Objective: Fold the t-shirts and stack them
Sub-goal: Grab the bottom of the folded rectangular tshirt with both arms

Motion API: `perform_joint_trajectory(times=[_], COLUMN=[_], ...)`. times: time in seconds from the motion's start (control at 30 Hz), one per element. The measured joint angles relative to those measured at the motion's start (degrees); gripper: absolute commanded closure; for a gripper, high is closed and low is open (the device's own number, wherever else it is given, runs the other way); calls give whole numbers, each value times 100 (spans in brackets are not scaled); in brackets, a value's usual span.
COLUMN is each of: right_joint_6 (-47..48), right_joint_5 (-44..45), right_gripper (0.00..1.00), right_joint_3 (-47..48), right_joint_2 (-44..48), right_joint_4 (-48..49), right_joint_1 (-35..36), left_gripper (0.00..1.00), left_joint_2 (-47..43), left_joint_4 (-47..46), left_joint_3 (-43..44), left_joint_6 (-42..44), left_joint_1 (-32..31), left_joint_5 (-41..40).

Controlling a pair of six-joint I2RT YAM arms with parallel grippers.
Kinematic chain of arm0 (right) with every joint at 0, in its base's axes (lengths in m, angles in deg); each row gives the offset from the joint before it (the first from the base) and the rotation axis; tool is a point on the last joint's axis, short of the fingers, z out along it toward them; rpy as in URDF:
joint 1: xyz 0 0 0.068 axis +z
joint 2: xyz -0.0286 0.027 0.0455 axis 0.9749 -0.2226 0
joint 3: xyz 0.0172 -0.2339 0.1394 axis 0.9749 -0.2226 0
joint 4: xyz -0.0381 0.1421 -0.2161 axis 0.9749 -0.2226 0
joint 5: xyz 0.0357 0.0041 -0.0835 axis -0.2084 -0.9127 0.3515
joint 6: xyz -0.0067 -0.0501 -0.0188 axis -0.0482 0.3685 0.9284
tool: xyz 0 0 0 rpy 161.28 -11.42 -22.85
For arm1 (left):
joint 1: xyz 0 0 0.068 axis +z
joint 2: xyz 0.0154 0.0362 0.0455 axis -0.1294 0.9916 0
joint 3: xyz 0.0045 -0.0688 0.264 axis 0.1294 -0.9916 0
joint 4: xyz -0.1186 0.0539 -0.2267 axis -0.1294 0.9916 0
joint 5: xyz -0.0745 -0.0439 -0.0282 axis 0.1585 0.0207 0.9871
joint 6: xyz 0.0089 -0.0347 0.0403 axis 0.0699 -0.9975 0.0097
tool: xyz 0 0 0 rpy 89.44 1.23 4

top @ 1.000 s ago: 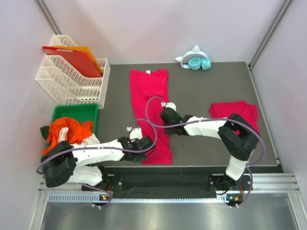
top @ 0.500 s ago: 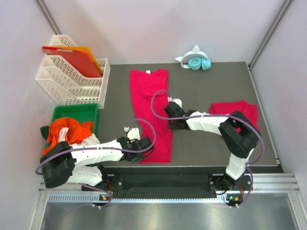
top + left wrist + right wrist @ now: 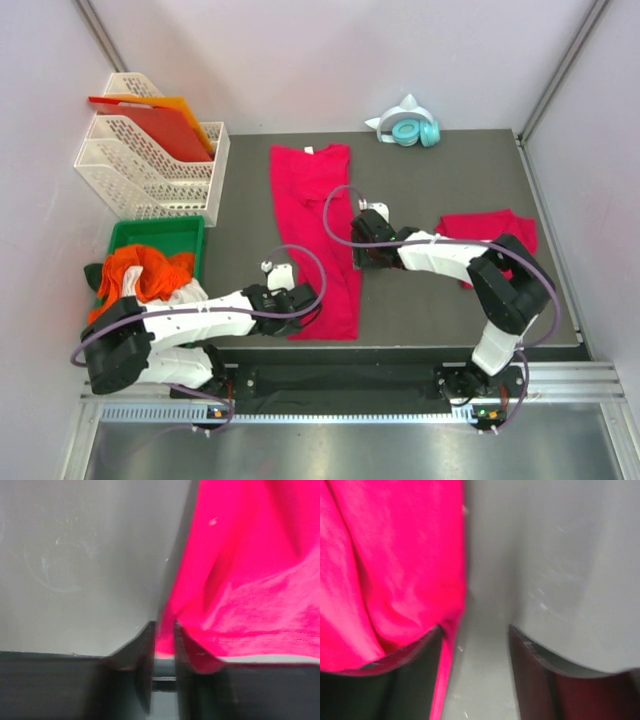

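1. Over the bench (image 3: 420, 300), from the top view: shows the spread t-shirt (image 3: 315, 215) lying lengthwise as a narrow strip, white neck label at the far end. Places the right gripper (image 3: 365, 250) just off that shirt's right edge, having sat over the cloth a second ago. Finds the left gripper (image 3: 303, 303) at the shirt's near left corner, hardly shifted. Shows a folded t-shirt (image 3: 490, 230) well to the right of the spread one.

2. From the left wrist view: shows the left gripper (image 3: 164, 630) with fingers only a crack apart at the hem of the spread t-shirt (image 3: 250, 570), a sliver of pink in the slot. Cannot tell whether pinched or just loosened. Leaves bare bench (image 3: 75, 555) to the shirt's left.

3. From the right wrist view: shows the right gripper (image 3: 476, 630) parted about halfway and holding nothing, with only bare bench (image 3: 545, 555) in the gap. Puts the right edge of the spread t-shirt (image 3: 395, 555) against the inner side of one finger.

4. Taken together: reads as a side fold just laid down and let go on the shirt's right. Probably calls next for a crosswise fold, then a move onto the folded t-shirt.
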State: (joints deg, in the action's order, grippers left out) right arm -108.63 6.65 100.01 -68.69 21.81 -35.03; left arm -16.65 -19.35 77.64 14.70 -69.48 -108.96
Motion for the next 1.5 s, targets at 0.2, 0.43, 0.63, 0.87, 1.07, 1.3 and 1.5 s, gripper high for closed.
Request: perform_joint_trajectory(times=[0.2, 0.43, 0.63, 0.87, 1.07, 1.3, 1.5], right_joint_6=[111, -35, -313, -586, -809, -1091, -1386], right_joint_5=[219, 192, 142, 127, 118, 85, 72], right_gripper=[37, 39, 39, 40, 41, 43, 44], right_joint_3=[-262, -826, -1331, -1521, -1574, -1663, -1989], right_joint_2=[780, 1545, 1775, 1958, 2044, 2076, 2052], right_joint_4=[-280, -291, -398, -446, -476, -433, -328], right_joint_1=[188, 1185, 1753, 1917, 2306, 2645, 2721], left_gripper=[52, 55, 55, 57, 58, 60, 62], left_joint_2=[-487, 37, 304, 304, 304, 304, 282], left_joint_4=[-125, -407, -555, -625, -636, -649, -667], left_joint_3=[22, 136, 144, 144, 105, 9, -37], left_joint_6=[302, 437, 400, 339, 256, 179, 120], left_joint_1=[-4, -7, -7, -7, -7, -7, -7], left_joint_5=[-254, -328, -225, -181, -149, -94, -94])
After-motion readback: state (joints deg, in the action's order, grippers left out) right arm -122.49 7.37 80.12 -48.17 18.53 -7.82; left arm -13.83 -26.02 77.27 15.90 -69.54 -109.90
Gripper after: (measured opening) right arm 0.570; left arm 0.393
